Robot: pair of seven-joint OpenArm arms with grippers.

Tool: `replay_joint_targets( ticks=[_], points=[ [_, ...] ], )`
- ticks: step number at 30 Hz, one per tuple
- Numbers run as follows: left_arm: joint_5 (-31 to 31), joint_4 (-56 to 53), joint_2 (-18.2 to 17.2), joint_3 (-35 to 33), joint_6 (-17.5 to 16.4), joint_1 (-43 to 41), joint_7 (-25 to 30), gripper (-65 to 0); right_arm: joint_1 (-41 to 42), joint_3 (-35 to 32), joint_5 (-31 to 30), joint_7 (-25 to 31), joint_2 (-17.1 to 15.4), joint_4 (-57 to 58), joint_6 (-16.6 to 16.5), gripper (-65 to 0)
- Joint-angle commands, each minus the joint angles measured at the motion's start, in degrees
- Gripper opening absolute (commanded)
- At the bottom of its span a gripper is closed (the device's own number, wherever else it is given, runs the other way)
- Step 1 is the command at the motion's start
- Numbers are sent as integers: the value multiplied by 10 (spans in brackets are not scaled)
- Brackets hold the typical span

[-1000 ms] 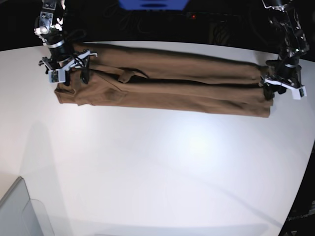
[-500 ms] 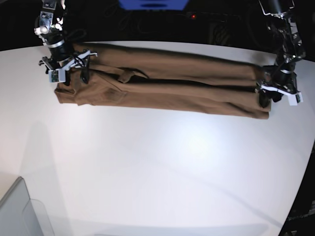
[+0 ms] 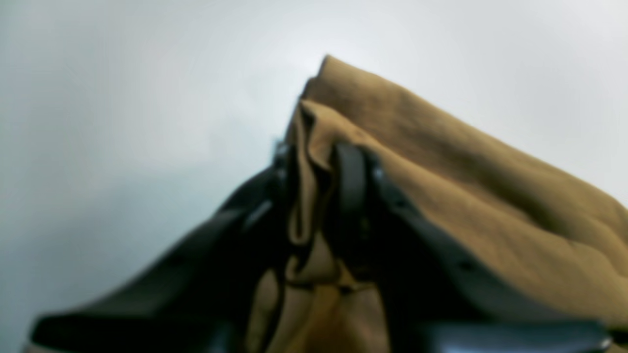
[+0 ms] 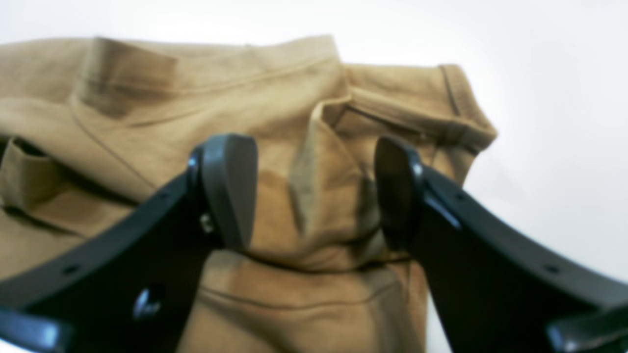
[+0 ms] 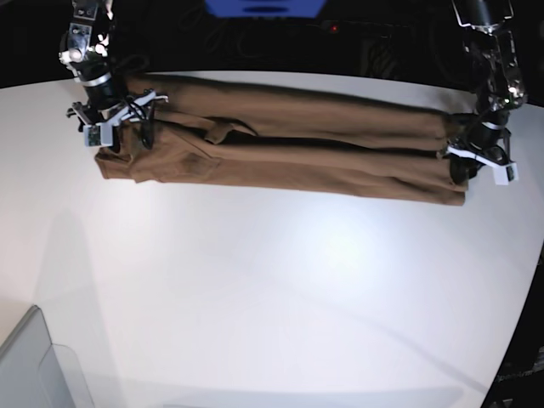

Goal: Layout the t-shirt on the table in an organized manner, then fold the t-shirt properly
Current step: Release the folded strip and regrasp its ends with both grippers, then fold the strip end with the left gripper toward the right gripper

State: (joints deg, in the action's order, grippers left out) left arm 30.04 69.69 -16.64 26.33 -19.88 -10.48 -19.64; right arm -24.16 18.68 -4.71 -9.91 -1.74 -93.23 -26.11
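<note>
The tan-brown t-shirt (image 5: 280,144) lies folded into a long narrow band across the far part of the white table (image 5: 297,289). At the band's right end my left gripper (image 5: 464,165) pinches a bunched fold of cloth (image 3: 306,196) between its black fingers (image 3: 351,196). At the left end, by the sleeve and collar seams (image 4: 314,122), my right gripper (image 5: 127,126) hovers with its jaws wide apart. The t-shirt (image 4: 304,215) shows between its fingers (image 4: 230,186), which do not press on it.
A grey translucent bin corner (image 5: 34,365) sticks in at the near left. The table's curved edge (image 5: 523,280) runs down the right side. Dark space with a blue object (image 5: 263,7) lies beyond the far edge.
My left gripper has moved in over the shirt's right end and closed on the cloth. The right gripper has shifted slightly toward the near edge and stays open.
</note>
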Motion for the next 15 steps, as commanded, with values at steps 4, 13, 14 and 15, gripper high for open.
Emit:
replay_joint_targets(
  ticks=[4, 13, 14, 15],
  points=[
    [-13, -3, -1, -3, 4, -6, -39, -650, -1, 1, -3, 13, -2, -9, 2, -265],
    [-7, 42, -15, 68, 4, -3, -38, -650, 7, -37, -3, 13, -4, -11, 2, -265],
    [-7, 51, -17, 71, 4, 3, -38, -650, 7, -40, -3, 13, -3, -10, 2, -265],
    [-12, 60, -25, 72, 4, 11, -39, -650, 9, -46, -3, 13, -2, -10, 2, -265]
  ],
)
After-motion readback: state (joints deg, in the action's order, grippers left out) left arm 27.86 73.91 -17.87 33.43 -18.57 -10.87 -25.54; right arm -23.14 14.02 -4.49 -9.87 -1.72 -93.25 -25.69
